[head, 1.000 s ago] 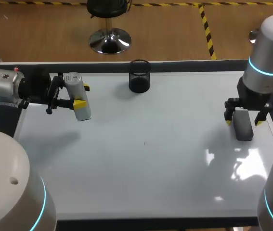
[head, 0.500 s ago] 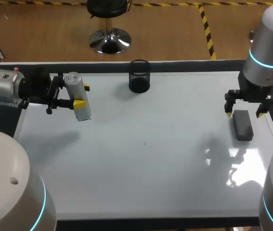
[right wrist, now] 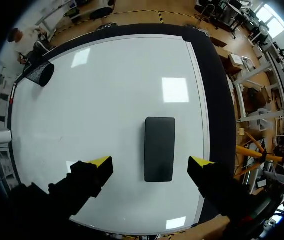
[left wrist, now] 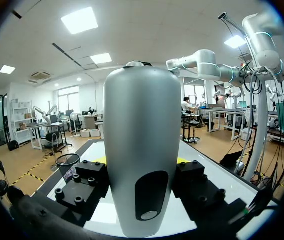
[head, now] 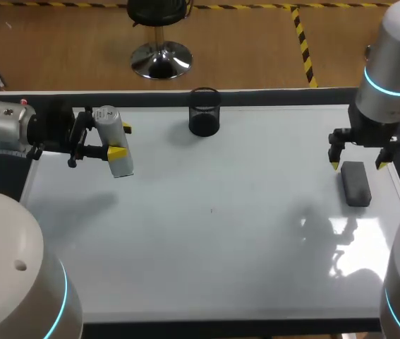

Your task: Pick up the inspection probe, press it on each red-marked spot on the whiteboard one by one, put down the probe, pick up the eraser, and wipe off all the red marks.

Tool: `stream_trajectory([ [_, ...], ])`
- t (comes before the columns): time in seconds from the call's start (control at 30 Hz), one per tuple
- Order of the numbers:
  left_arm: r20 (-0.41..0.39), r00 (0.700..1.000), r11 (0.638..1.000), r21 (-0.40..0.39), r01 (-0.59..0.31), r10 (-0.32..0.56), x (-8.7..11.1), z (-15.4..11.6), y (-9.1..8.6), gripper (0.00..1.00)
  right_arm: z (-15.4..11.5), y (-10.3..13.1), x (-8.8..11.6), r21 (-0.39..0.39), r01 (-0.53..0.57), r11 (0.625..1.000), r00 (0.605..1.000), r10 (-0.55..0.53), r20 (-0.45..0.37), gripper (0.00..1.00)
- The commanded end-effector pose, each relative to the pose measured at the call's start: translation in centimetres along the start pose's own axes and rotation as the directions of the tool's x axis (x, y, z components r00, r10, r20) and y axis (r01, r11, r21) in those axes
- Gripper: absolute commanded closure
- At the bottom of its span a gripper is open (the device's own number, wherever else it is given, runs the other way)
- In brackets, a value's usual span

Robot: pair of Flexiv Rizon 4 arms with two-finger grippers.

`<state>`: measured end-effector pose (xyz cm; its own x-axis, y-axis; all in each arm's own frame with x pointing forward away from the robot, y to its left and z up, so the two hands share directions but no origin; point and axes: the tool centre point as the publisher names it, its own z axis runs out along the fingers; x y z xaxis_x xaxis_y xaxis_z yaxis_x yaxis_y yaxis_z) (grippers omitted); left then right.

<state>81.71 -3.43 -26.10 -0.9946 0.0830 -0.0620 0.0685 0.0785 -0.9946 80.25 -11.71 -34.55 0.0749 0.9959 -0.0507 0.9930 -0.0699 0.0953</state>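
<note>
1. White whiteboard (head: 214, 212) covers the table top, dark-edged, with glare patches at lower right in the head view.
2. Left gripper (head: 120, 140) sits at upper left of the head view, over the board's left margin. Its fingers are clamped from two sides on the inspection probe (head: 111, 138), a pale grey cylinder held clear of the board.
3. Left wrist view: the probe (left wrist: 142, 150) fills the middle, with the black finger blocks pressed against both its flanks. The yellow tips peek out on both sides of it.
4. Right gripper (head: 357, 166) is at right of the head view, fingers spread wide and holding nothing.
5. The eraser (head: 355, 183), a dark grey block, lies flat on the board near its right edge.
6. Right wrist view: the eraser (right wrist: 159, 149) lies ahead of the right gripper (right wrist: 151, 161), in line with the gap between the two yellow tips, touching neither.
7. A black mesh cup (head: 204, 111) stands upright at the far edge, upper middle of the head view, well apart from both grippers.
</note>
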Motion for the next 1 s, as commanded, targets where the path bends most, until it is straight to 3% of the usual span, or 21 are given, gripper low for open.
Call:
stream_trajectory([
  [0.03, 0.000, 1.000, 1.000, 0.001, -0.002, 0.002, 0.0, 0.0, -0.1, 1.00, -0.1, -0.1, -0.1, -0.002, 0.001, 1.000, 1.000, -0.001, -0.001, 0.00],
  [0.7, -0.003, 1.000, 1.000, 0.001, 0.031, -0.031, -0.8, 0.7, -0.2, 1.00, -0.1, -0.1, -0.1, -0.002, 0.001, 1.000, 1.000, -0.001, -0.001, 0.00],
  [1.0, -0.081, 0.996, 0.999, 0.010, 0.042, -0.041, -2.5, 2.5, -0.8, 1.00, -0.1, -0.1, -0.1, -0.002, 0.001, 1.000, 1.000, -0.001, -0.001, 0.00],
])
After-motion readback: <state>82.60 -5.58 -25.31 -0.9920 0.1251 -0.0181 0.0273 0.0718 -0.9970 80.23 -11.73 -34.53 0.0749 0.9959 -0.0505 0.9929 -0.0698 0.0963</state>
